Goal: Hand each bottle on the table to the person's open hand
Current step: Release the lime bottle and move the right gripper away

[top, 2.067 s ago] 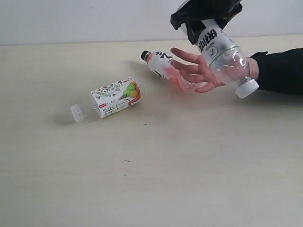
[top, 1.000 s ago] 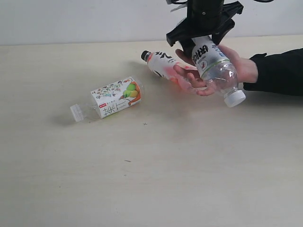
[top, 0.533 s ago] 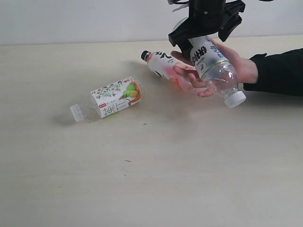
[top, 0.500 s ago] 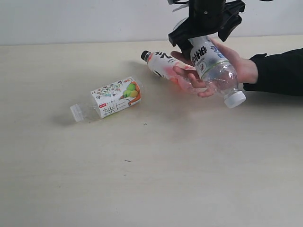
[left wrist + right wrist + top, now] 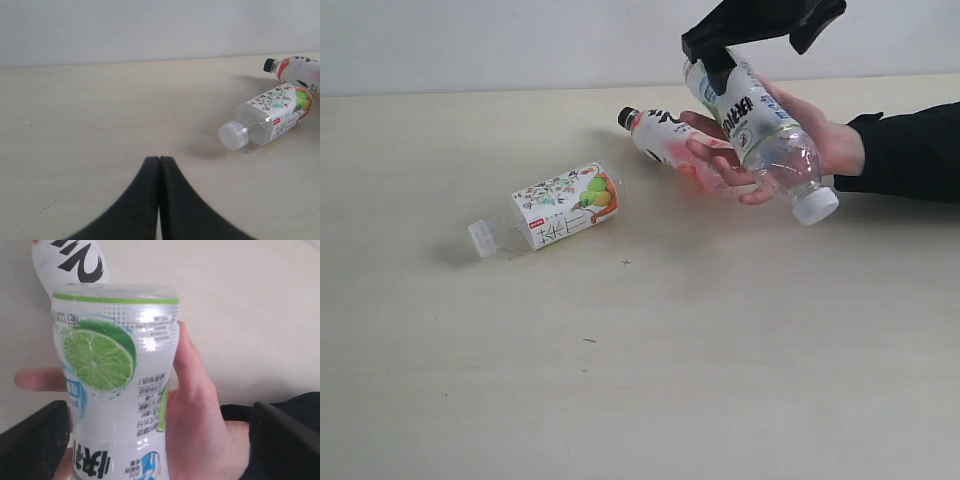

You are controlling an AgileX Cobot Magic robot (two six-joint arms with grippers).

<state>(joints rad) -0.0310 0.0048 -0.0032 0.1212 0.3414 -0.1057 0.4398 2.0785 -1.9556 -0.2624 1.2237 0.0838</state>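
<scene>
While right tool (image 5: pixel 757 45) gapes above, lime bottle (image 5: pixel 755 120) lies in hand (image 5: pixel 830 145)

The pale beige table (image 5: pixel 720 350) is smooth and matte, with a few tiny dark specks (image 5: pixel 626 262) near its middle. 2 bottles lie on their sides directly on it: a floral-label bottle (image 5: pixel 560 208), pale cap pointing left, and, apart from it toward the back, a pink bottle (image 5: pixel 660 133) with a black cap.

Right end effector (image 5: pixel 757 30) black, angular; left end effector (image 5: pixel 159 162) black, tapered.
</scene>
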